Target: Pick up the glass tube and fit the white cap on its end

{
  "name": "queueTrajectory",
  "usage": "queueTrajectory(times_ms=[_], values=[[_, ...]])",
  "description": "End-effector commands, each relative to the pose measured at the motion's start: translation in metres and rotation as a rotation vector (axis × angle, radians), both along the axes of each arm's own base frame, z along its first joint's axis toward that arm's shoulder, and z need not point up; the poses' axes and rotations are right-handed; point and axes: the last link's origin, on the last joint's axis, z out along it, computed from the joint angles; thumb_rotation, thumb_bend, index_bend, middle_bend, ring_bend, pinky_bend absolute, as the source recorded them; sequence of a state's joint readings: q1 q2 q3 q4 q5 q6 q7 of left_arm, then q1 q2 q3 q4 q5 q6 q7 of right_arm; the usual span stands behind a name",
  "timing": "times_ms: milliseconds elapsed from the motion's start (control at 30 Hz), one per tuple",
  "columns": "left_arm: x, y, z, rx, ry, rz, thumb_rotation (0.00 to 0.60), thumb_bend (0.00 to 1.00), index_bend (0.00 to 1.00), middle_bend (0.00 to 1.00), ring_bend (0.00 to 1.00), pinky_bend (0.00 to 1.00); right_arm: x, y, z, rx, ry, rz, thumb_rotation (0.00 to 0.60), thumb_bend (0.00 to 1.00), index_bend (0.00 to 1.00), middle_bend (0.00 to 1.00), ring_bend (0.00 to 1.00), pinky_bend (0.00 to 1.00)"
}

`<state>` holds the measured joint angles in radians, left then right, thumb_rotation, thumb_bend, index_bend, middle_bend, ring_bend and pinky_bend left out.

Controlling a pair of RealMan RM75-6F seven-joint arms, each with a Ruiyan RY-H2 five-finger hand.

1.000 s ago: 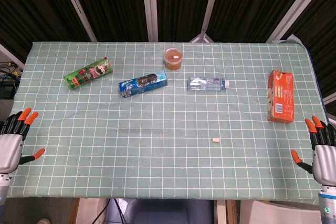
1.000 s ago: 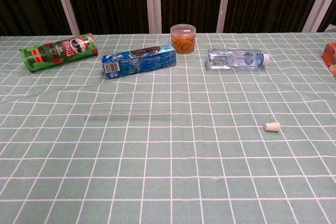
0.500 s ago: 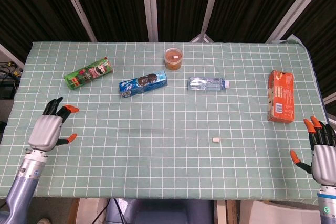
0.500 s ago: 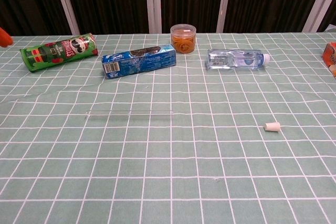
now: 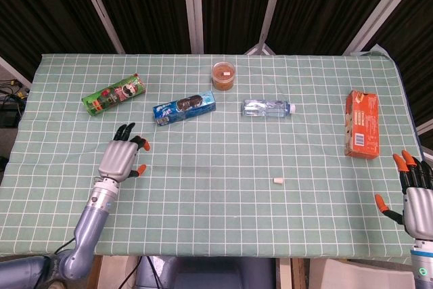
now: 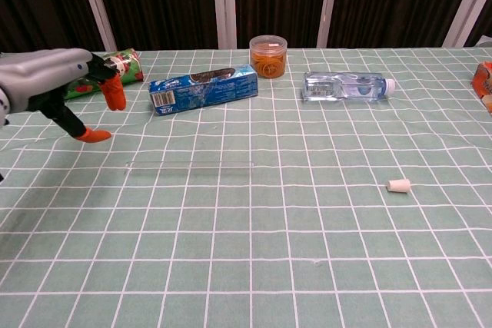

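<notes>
Fingers [image 6: 114, 91] spread near glass tube [image 6: 189, 164], which only chest view shows.

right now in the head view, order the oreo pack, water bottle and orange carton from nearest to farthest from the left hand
Measured from the left hand:
1. Oreo pack, just up and right of it.
2. Water bottle, past table centre.
3. Orange carton, far right edge.

Your surface [image 5: 203, 201] wears green checked cloth. Far row, left to right: chips can [image 5: 114, 95], cookie pack [image 5: 184, 108], orange jar [image 5: 224, 75], water bottle [image 5: 268, 107], orange box [image 5: 362, 124]. Nearer: glass tube [image 6: 189, 164] left, white cap [image 6: 398, 185] right.
</notes>
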<state>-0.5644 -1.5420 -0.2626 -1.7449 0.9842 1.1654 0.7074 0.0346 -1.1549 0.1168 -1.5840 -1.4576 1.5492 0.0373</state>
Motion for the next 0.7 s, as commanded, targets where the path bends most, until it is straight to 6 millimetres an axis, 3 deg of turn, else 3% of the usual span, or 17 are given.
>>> queueTrajectory(times_ms=[33,400,700], values=[[0.014,0.003,-0.019,-0.021,0.006,0.025,0.6,0.35,0.43,0.37,0.02,0.0,0.0,0.0,0.0,0.002,-0.002,0.0,0.6,0.32,0.0,0.0,0.0,0.0],[0.03,0.002,-0.056,-0.055,0.069,0.077,0.6,0.35,0.43,0.4,0.04,0.0,-0.001,0.0,0.001,0.005,-0.015,-0.001,0.6,0.32,0.0,0.0,0.0,0.0],[0.039,0.008,-0.073,-0.057,0.105,0.093,0.6,0.37,0.47,0.41,0.04,0.0,0.0,0.001,0.002,0.002,-0.023,0.004,0.6,0.32,0.0,0.0,0.0,0.0]])
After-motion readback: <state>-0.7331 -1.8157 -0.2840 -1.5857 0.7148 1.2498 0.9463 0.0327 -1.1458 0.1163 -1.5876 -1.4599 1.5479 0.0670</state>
